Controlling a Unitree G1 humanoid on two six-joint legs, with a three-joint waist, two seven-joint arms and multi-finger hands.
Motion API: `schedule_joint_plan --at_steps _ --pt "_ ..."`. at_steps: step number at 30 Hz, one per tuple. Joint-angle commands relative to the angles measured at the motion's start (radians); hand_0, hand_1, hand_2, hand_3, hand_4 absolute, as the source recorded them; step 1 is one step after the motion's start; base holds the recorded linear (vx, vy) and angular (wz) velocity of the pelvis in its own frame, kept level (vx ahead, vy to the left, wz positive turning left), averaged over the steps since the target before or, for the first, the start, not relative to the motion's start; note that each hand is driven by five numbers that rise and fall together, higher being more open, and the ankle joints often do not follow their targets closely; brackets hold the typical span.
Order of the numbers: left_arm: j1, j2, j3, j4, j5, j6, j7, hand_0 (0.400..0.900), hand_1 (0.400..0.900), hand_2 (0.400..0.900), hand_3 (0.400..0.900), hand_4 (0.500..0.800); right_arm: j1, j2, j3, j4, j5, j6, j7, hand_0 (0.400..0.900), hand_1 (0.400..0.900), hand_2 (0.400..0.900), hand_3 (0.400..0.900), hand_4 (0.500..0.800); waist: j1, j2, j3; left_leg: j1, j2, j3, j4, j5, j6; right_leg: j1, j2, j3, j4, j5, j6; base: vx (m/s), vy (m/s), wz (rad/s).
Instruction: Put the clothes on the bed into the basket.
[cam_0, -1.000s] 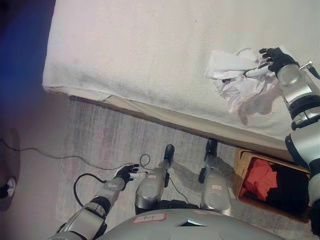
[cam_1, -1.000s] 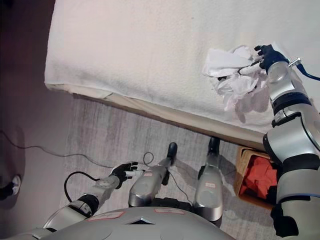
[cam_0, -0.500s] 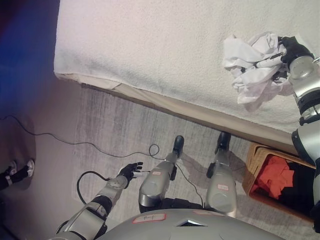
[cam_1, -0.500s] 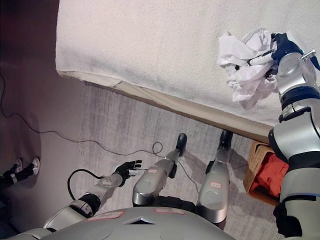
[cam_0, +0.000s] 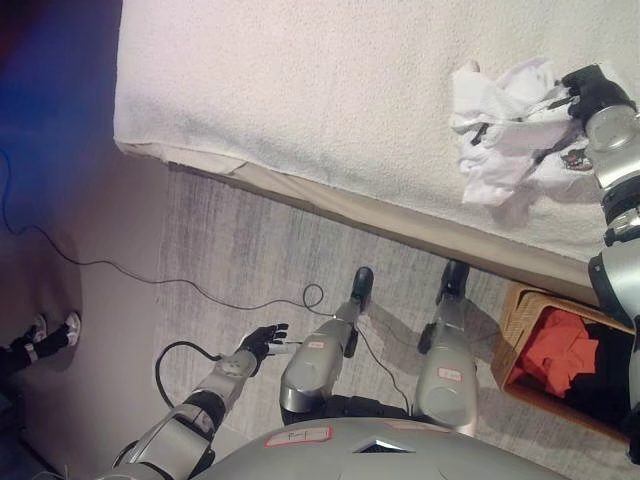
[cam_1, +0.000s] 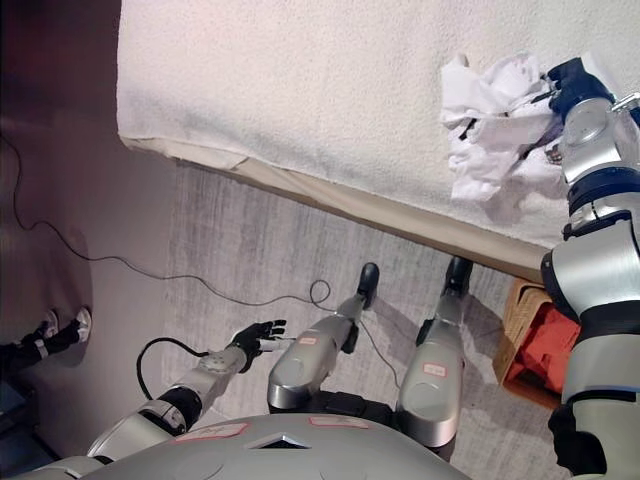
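A crumpled white garment (cam_0: 505, 130) with dark marks lies bunched on the white bed (cam_0: 300, 90), near its right side. My right hand (cam_0: 593, 92) is shut on its upper right part. The wicker basket (cam_0: 512, 337) stands on the floor at the lower right, below the bed's edge, with red cloth (cam_0: 560, 352) and dark cloth inside. My left hand (cam_0: 262, 343) hangs low at the lower left above the floor, fingers spread and holding nothing.
The bed's near edge (cam_0: 330, 200) runs diagonally across the view. Grey carpet (cam_0: 240, 260) covers the floor in front of it. A person's shoes (cam_0: 40, 330) show at the far left edge.
The right hand has come slightly down and closed on the white garment. The view shifted a little. The left hand stayed where it was.
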Motion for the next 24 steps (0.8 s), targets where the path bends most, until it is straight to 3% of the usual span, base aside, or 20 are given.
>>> schedule_joint_plan --at_steps 1,8,16,24 --pt "-0.005 0.041 -0.071 0.071 0.021 0.026 0.014 0.900 0.900 0.900 0.900 0.800 -0.036 0.037 0.046 0.053 0.017 -0.020 0.005 0.400 0.400 0.400 0.400 0.500 0.015 -0.066 -0.043 -0.016 -0.033 0.035 -0.033 -0.001 0.008 0.001 -0.082 0.106 0.025 -0.051 0.063 0.01 0.012 -0.09" --pt "-0.037 0.047 -0.042 0.127 0.024 0.032 0.018 0.900 0.900 0.900 0.900 0.800 -0.030 0.044 0.054 0.046 0.016 -0.010 0.010 0.400 0.400 0.400 0.400 0.500 -0.013 -0.125 -0.070 0.015 -0.026 0.058 -0.015 -0.036 0.020 0.023 -0.073 0.121 0.029 -0.059 0.063 0.02 0.004 -0.18" --pt "-0.060 0.073 0.026 0.183 0.015 0.038 0.016 0.900 0.900 0.900 0.900 0.800 -0.063 0.028 0.087 0.018 -0.002 0.000 0.030 0.400 0.400 0.400 0.400 0.500 -0.055 -0.246 -0.126 0.094 -0.021 0.137 0.046 -0.128 0.054 0.052 -0.046 0.198 0.051 -0.067 0.066 0.03 0.024 -0.48" --pt "-0.040 0.108 0.108 0.226 0.018 0.052 0.005 0.900 0.900 0.900 0.900 0.800 -0.046 -0.063 0.085 0.016 -0.034 0.008 0.059 0.400 0.400 0.400 0.400 0.500 -0.102 -0.322 -0.223 0.216 -0.001 0.221 0.065 -0.199 0.065 0.107 -0.009 0.271 0.068 -0.084 0.077 0.06 0.032 -0.43"
